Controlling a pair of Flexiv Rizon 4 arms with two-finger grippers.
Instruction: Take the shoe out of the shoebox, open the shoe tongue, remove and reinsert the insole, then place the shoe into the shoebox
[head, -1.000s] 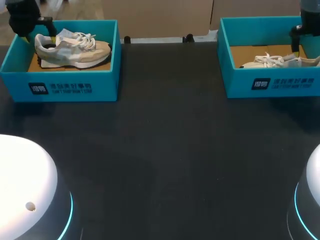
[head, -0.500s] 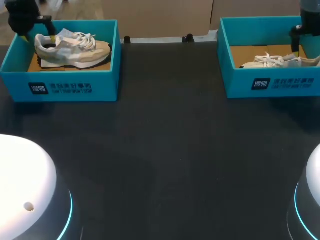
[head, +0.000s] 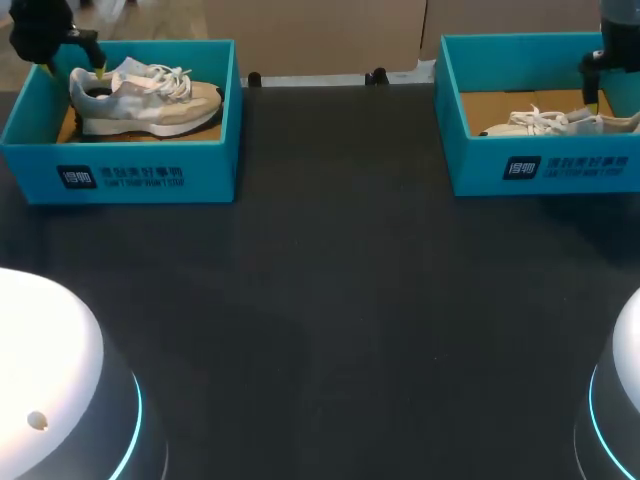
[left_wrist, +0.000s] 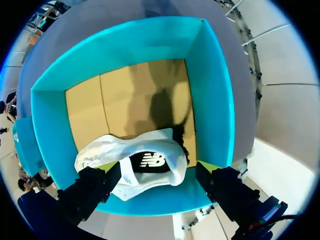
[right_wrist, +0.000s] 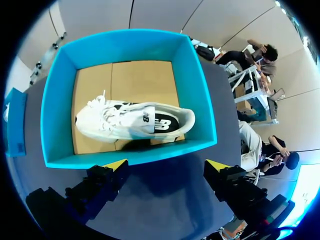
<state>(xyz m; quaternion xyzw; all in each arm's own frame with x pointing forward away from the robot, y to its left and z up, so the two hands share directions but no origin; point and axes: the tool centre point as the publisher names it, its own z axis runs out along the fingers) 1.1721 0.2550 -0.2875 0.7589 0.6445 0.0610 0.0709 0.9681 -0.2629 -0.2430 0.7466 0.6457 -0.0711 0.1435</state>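
In the upper left of the head view the left box, teal with a brown cardboard floor, is sitting on the dark table. The left shoe, beige and grey with white laces, is resting inside it with its heel toward the left edge of the frame and its toe pointing right. The left gripper is hanging over that heel at the box's left end. In the left wrist view its fingers are standing wide apart on either side of the heel. One yellow tip is sitting right against the shoe's side and the other is hanging apart from it, close to the box wall, so this gripper is open and gripping nothing. The dark insole is showing through the shoe's opening between the fingers. In the upper right of the head view the right box, also teal, is sitting well apart from the first. The right shoe, white, is lying low inside it near the front wall with its toe pointing left. The right gripper is hanging over the right part of this box, partly cut off by the frame's edge. In the right wrist view its two yellow-tipped fingers are spreading wide with nothing between them, so it is open too. The box is lying ahead of the fingers, and the white shoe is stretching along the box wall nearest the gripper.
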